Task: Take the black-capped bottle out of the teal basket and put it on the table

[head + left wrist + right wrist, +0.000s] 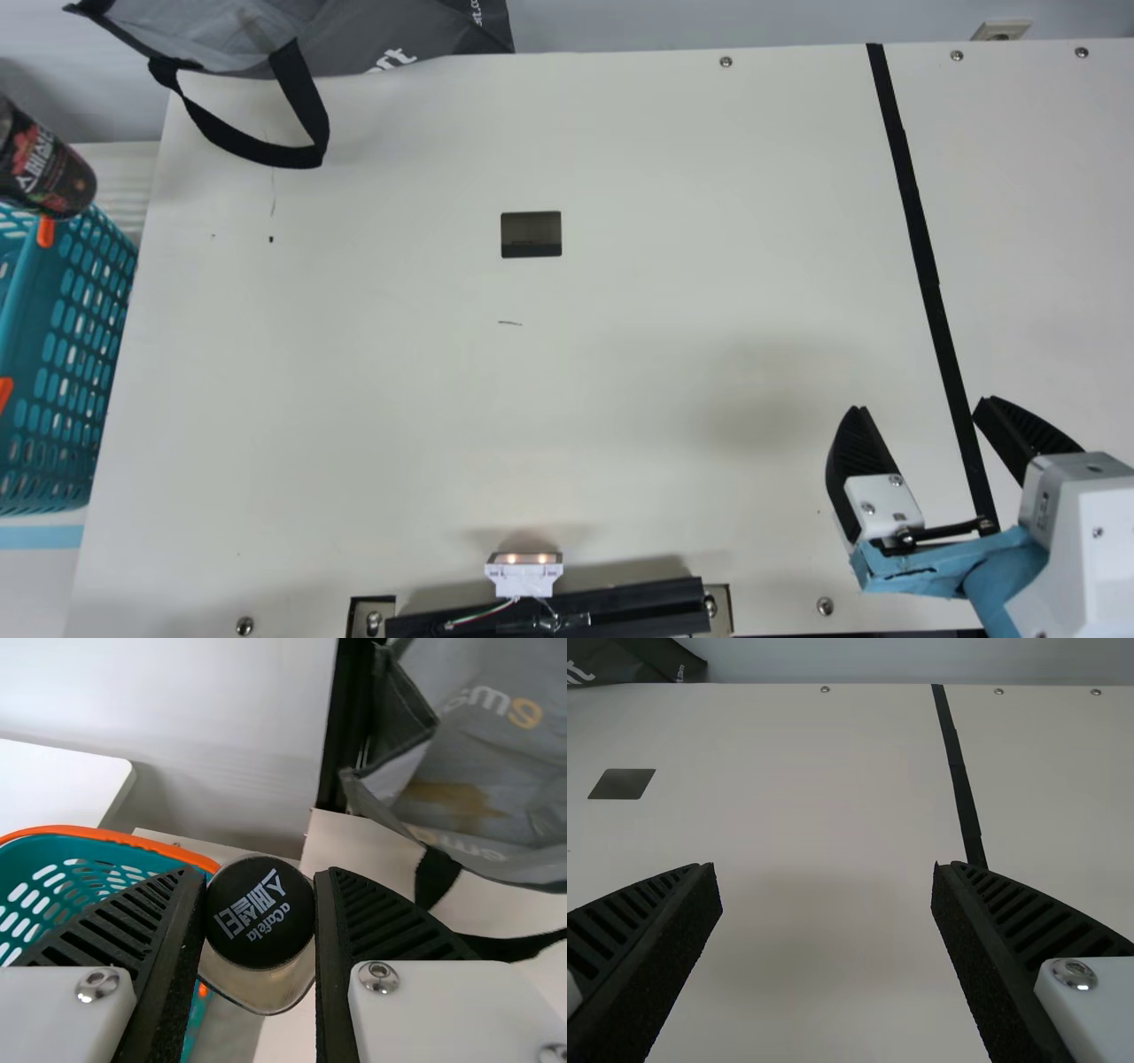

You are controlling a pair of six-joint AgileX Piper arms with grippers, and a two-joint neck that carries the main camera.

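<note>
In the main view, the black-capped bottle (46, 170) was seen at the left edge, in the upper half of the frame, tilted and overlapping the upper end of the teal basket (55, 381). In the left wrist view, the bottle was held between the fingers of the left gripper (260, 873), with one finger set against each side and the printed black cap (260, 912) turned toward the camera. An orange rim (115, 830) was seen on the basket.

At the lower right of the main view, the right gripper (921, 404) was held over the cream surface (620, 390), its fingers spread wide with nothing gripped. The surface was crossed at the right by a black strip (920, 226) and marked above the centre by a dark rectangular patch (532, 235). A grey bag (390, 31) was placed at the upper left, its black handle (257, 151) draped onto the surface.
</note>
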